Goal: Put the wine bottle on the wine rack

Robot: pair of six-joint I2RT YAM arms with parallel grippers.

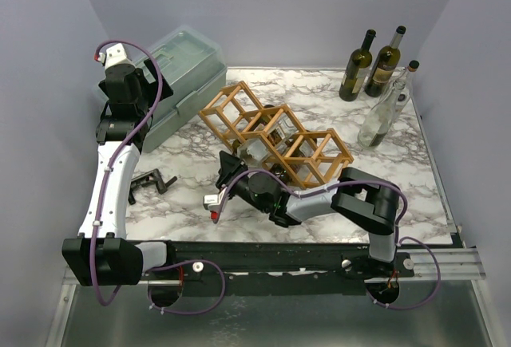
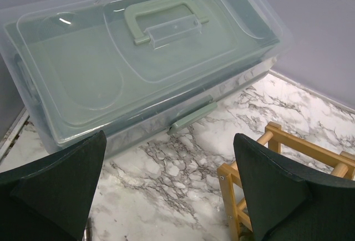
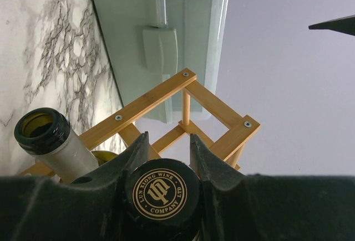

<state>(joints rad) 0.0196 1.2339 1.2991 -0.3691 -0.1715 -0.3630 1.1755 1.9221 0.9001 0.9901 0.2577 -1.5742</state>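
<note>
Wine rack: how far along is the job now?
Done: one uncapped bottle already lies in the wine rack. In hand: the right gripper is shut on a capped wine bottle at the rack. Left: seating it and letting go; the left gripper hangs open.

— What lies ahead of the left gripper?
— A clear storage box with a green handle. Its latch is just beyond the wide-spread fingers.
— And beneath?
— Marble table. A wine rack corner sits close beside the finger at the view's right.
</note>
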